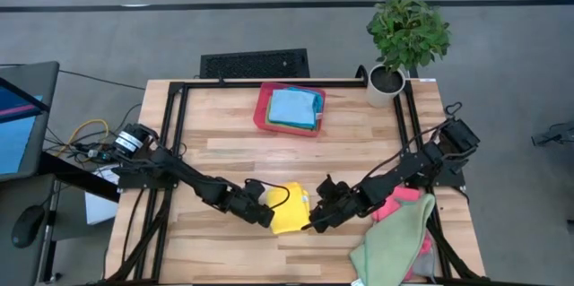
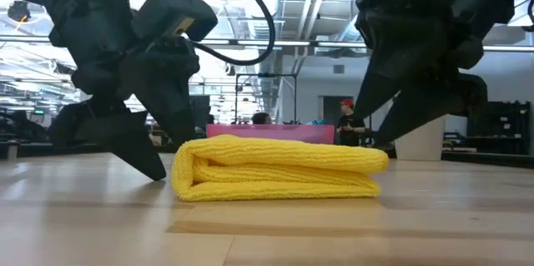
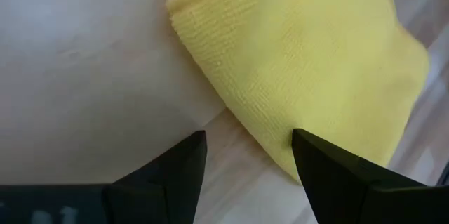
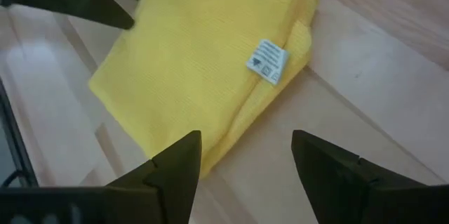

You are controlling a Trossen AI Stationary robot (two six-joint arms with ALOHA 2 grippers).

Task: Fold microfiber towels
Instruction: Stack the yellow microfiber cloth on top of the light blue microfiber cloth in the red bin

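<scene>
Folded yellow towel (image 1: 290, 210) between my two released, gaping grippers, left (image 1: 266, 215) and right (image 1: 316, 221), each just beside it.

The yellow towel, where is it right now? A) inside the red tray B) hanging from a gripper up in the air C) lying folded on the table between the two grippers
C: the yellow towel lies folded flat on the wooden table, with nothing gripping it.
</scene>
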